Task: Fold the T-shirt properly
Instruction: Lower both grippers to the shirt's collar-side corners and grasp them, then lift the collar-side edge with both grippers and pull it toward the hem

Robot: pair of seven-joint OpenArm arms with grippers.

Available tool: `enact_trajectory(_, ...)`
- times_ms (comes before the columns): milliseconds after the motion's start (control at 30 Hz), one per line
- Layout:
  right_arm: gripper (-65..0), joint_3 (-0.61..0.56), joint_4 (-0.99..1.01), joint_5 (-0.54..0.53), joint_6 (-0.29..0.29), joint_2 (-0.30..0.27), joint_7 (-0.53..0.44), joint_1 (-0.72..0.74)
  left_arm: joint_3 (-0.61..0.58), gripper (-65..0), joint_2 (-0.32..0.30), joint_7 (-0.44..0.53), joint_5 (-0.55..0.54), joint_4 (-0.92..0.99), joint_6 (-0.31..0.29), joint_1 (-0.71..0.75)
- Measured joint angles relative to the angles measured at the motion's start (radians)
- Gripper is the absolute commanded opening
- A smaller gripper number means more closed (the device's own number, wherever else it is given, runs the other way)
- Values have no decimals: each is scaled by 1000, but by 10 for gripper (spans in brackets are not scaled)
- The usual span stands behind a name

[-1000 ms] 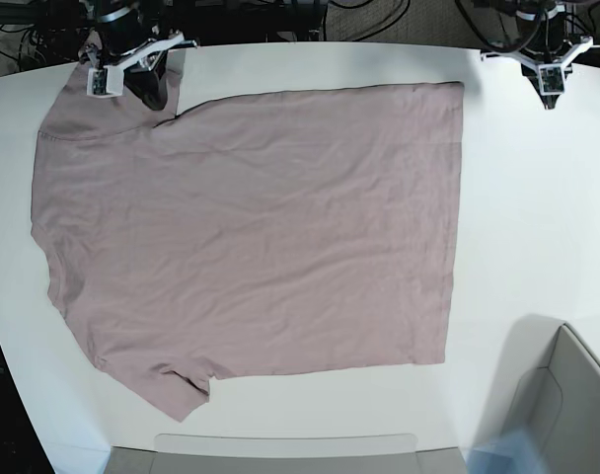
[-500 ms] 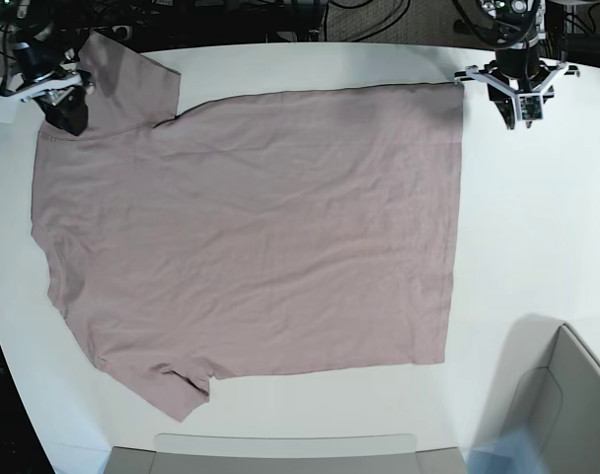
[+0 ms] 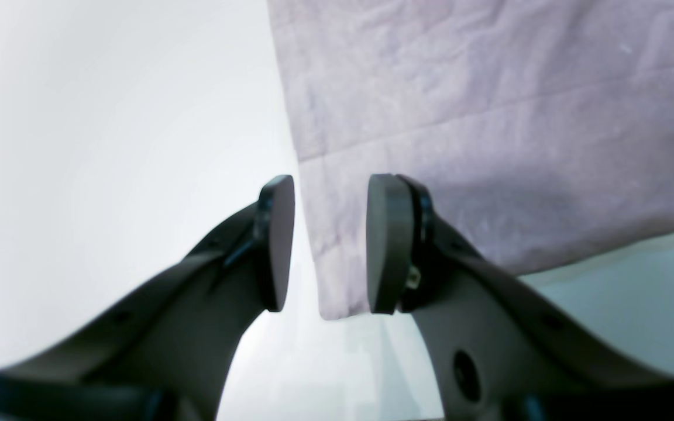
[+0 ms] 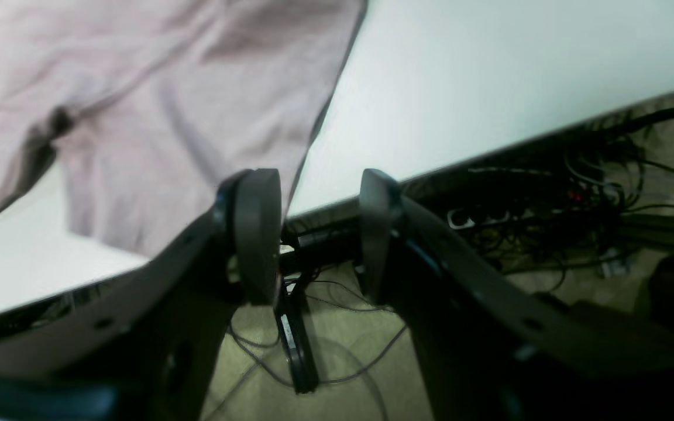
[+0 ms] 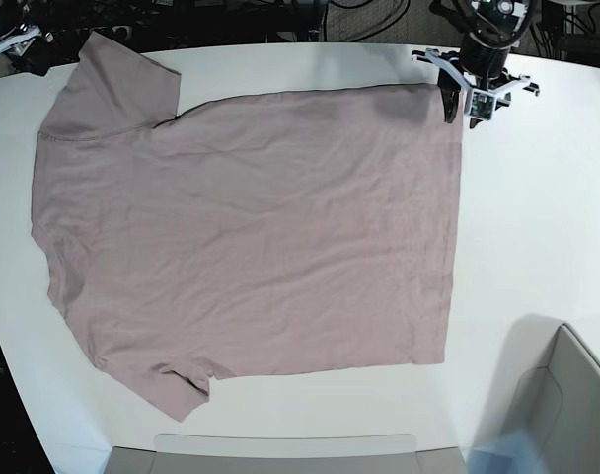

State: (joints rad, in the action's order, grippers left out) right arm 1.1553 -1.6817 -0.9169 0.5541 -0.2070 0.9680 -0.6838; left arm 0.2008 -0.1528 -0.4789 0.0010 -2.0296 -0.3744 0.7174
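On the white worktop [image 5: 537,217] I see the T-shirt [image 5: 251,237] spread flat, sleeves toward my base view's left, hem toward its right. From the left wrist view, my left claw [image 3: 325,242] stands parted, its pads high above the hem corner with nothing between them. My right claw [image 4: 313,234] is parted too, holding nothing, hanging past the worktop's edge above floor cables [image 4: 547,193], with a sleeve just beside its left pad.

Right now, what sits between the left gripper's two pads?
Nothing; the hem corner of the T-shirt lies well below the open left gripper; neither pad visibly touches it. The left wrist view shows this.
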Motion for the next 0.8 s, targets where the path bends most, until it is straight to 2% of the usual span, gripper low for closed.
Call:
enact_trajectory(200,-421,-61,31,65,0,-3,-13,62,0,-445,0,1,0,0,-3,-23)
enact_trajectory(367,-421,-89,195,128,2,-3,-21,127,0,-445,0,0,0,0,2,-19)
enact_trajectory(500,-421,-94,267,80,14,-18,-51,136,0,-444,-3,0,0,0,0,-19)
enact_trajectory(633,-421,-153,285,75,15,-33,-77,156,0,-443,-2,0,-4,0,-2,-19)
enact_trajectory(700,-421,-178,281,61,16,-24,-86,163,0,-443,-2,-8,-81,0,0,-19)
enact_trajectory(800,-421,-217,282,18,19,-16,-86,165,14,-443,-14,-87,-283,0,-1,-21)
